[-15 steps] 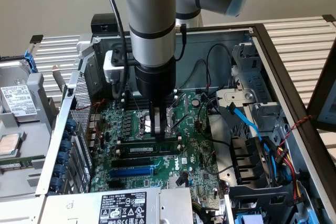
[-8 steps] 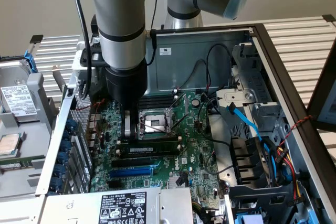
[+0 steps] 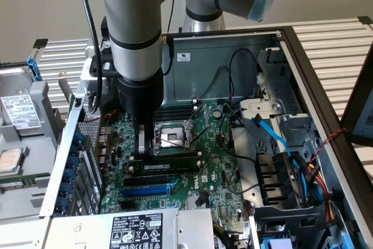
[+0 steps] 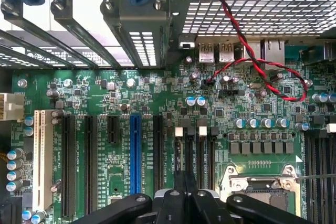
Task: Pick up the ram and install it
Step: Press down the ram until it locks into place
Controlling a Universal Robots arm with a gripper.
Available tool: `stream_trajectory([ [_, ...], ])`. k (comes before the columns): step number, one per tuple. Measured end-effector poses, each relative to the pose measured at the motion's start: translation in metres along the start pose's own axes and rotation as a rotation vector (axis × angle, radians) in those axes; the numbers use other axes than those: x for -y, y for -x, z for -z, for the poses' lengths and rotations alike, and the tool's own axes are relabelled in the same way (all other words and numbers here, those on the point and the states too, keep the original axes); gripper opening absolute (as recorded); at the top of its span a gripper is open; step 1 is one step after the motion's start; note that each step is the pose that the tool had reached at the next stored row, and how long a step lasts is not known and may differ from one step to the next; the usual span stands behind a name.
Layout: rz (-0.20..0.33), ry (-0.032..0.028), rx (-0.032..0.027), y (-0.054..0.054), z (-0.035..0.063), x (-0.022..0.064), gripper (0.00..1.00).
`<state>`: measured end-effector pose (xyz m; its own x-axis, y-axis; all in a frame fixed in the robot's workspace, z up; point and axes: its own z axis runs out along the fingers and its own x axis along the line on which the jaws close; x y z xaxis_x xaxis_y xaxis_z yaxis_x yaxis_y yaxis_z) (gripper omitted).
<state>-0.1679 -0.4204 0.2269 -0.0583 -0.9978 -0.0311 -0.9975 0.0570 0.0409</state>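
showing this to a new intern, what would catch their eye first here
The big grey robot arm plunging into the open computer case, its claw shut, low over the green motherboard beside the processor socket. Next, the blue slot among long black slots, and the twisted red and black wire looping over the board.

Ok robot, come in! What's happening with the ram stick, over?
Fingers shut, down on the ram's end. Ram lying along the black slots; seated or not, cannot tell. CPU socket close beside.
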Motion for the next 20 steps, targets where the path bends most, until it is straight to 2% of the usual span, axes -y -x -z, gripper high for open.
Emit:
stream_trajectory([
  [4, 0.0, 0.0003, -0.0001, 0.0, -0.001, 0.0, 0.12],
  [5, 0.0, -0.0012, 0.0032, 0.0, 0.0007, 0.0001, 0.12],
  [10, 0.0, 0.0026, 0.0018, -0.003, 0.0238, -0.0005, 0.12],
  [13, 0.0, 0.0052, 0.0031, -0.005, 0.028, 0.0017, 0.12],
  [14, 0.0, 0.0052, 0.0031, -0.005, 0.0281, 0.0036, 0.12],
  [20, 0.0, 0.007, 0.0028, -0.005, 0.0293, 0.0298, 0.12],
])
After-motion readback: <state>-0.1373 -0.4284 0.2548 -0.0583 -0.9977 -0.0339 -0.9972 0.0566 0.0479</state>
